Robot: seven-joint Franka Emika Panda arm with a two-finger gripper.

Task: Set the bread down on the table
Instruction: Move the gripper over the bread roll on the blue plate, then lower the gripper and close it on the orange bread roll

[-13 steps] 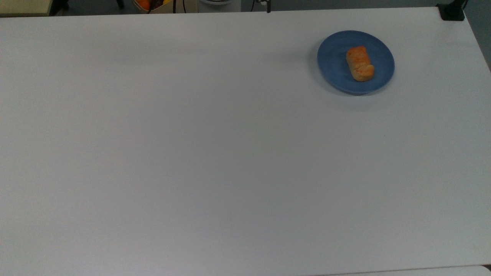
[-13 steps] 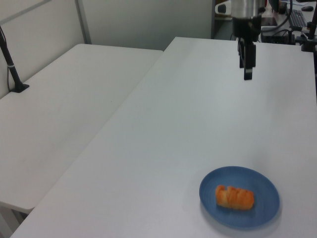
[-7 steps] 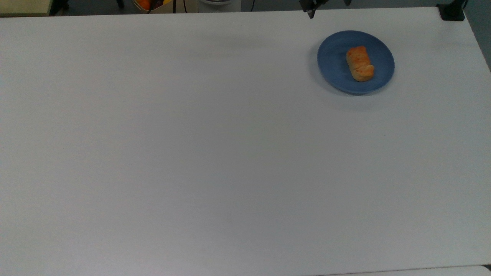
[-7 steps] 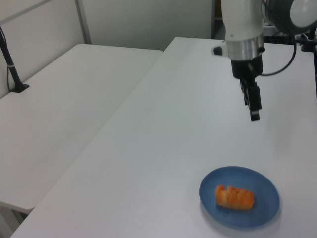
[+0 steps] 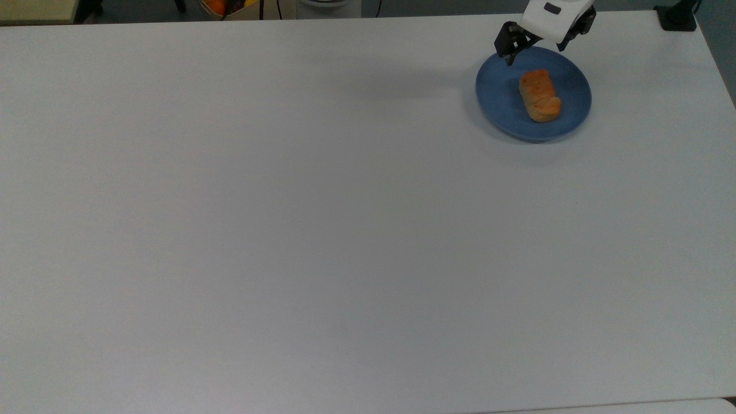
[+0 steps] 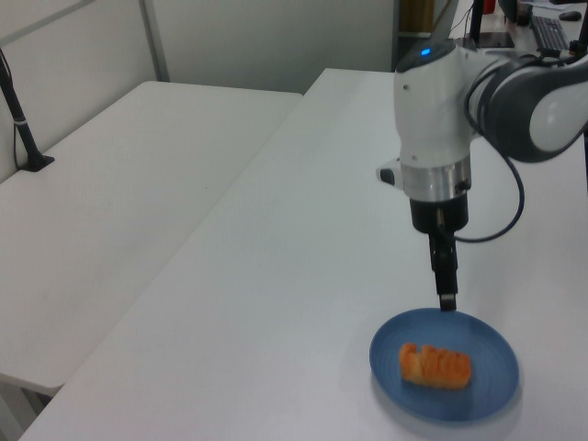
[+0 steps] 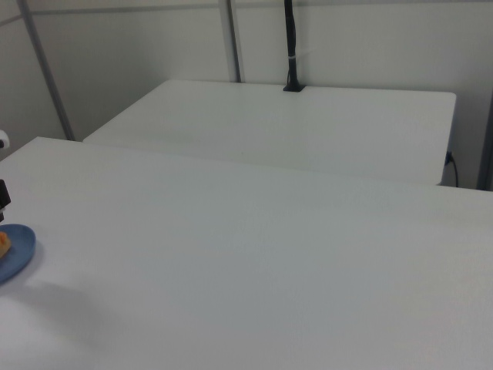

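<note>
White bench (image 6: 276, 276) surface takes up most of what is seen, smooth and matte. A second white tabletop (image 6: 119, 184) stands alongside it on the left view's left, with a dark post (image 6: 23, 129) clamped at its edge.

Nearest in the left view, a round blue plate (image 6: 487, 386) is set on the bench close to the lower right corner. The bread (image 6: 435, 365), a small golden-orange ridged roll, lies flat on the plate, roughly at its middle. In the top view the plate (image 5: 500, 98) is found near the upper right of the bench (image 5: 287, 230), and the bread (image 5: 539, 95) rests on it lengthwise, slightly toward the top view's right of the plate's centre. At the right view's left edge a slice of the plate (image 7: 19, 250) and a sliver of the bread (image 7: 3, 245) can be made out.

Just beyond the bread, the tool (image 6: 446, 292) hangs pointing down from the white arm (image 6: 432, 119), its dark tip above the far rim of the plate and apart from the bread. In the top view the tool (image 5: 509, 50) is seen over the plate's upper left rim. It is wide open; nothing is seen gripped in it.

Farther back, a grey partition wall (image 6: 276, 41) closes the scene.
</note>
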